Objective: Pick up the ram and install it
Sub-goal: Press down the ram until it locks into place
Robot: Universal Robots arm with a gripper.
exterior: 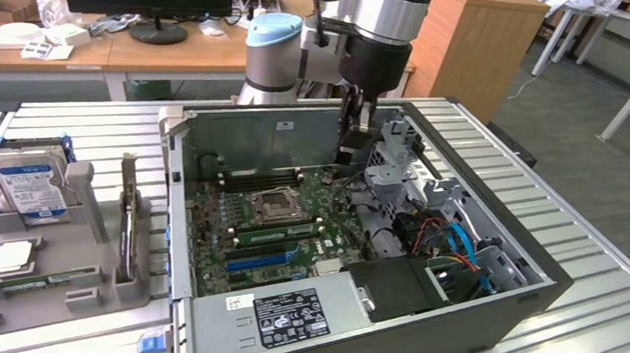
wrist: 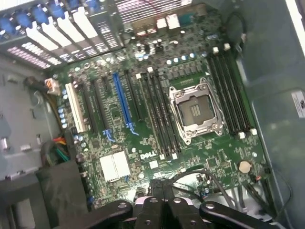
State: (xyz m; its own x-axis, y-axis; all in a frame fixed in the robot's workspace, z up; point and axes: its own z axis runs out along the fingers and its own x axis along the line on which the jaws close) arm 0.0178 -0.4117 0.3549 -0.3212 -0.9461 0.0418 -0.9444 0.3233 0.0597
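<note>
- gripper (wrist: 164, 207): closed, holding nothing visible, poised over the motherboard (wrist: 157, 124) inside the case.
- ram (exterior: 278, 233): green stick seated in slot beside cpu socket (exterior: 277, 204).
- task: installation looks done.

Motherboard (wrist: 190, 162): green, white lettering. Ram (exterior: 278, 231): green stick, dark chips, seated beside the silver CPU socket (wrist: 196, 110). Expansion slots (wrist: 121, 102): one blue, one white, rest black. Case (exterior: 503, 313): dark grey shell, lighter grey inside. Power supply (exterior: 286, 316): grey, black label with white print. Hard drive (exterior: 25, 184): silver, blue label. Holder (exterior: 50, 274): grey. Table (exterior: 586, 241): silver ribbed slats. Cables (exterior: 465, 245): blue, red, orange. Fingers (wrist: 164, 212): black.
</note>
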